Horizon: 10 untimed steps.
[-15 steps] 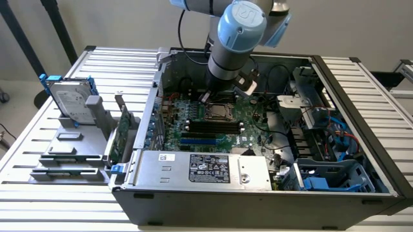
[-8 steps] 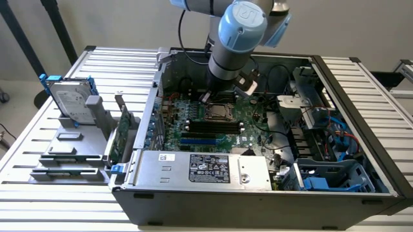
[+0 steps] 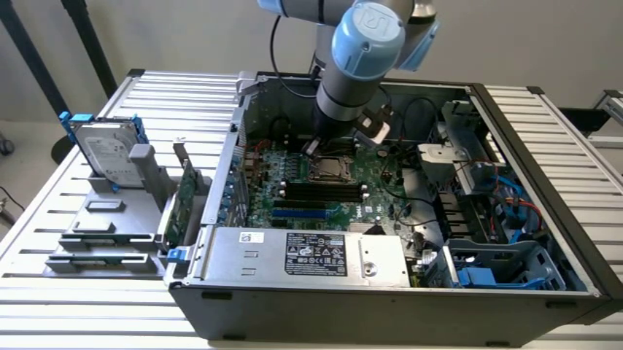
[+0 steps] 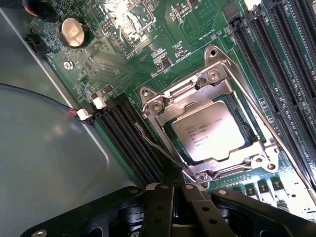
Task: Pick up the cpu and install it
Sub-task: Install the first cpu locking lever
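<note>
Here, my gripper (image 4: 174, 190) hovers fingers together, empty, just beside the socket (image 4: 207, 126), where the cpu (image 4: 210, 131) already sits; I judge slow, level movement best near the retention frame.

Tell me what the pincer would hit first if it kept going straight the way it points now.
Probably the metal frame of the socket near one corner, or the thin wire lever lying by the pincer tips. The cpu sits in the socket just past that. Depth is hard to judge here.
</note>
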Each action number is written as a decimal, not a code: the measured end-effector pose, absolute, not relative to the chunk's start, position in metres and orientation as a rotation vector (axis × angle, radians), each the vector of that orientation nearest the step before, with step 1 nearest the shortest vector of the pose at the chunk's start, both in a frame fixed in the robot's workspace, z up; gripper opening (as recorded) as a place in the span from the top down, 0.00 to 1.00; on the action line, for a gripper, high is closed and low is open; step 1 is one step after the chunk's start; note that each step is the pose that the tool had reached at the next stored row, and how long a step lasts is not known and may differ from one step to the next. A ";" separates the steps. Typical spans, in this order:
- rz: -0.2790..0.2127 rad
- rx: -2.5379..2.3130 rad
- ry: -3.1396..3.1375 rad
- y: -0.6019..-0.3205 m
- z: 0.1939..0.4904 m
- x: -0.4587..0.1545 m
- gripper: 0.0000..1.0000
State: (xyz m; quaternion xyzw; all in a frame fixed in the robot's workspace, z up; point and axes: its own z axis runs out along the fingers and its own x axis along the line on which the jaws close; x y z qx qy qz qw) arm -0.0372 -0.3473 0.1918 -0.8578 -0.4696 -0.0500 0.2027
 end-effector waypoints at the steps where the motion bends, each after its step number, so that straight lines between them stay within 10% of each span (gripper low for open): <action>1: -0.140 -2.394 -1.311 -0.347 0.192 -0.037 0.89; 10: -0.139 -2.395 -1.311 -0.346 0.191 -0.034 0.89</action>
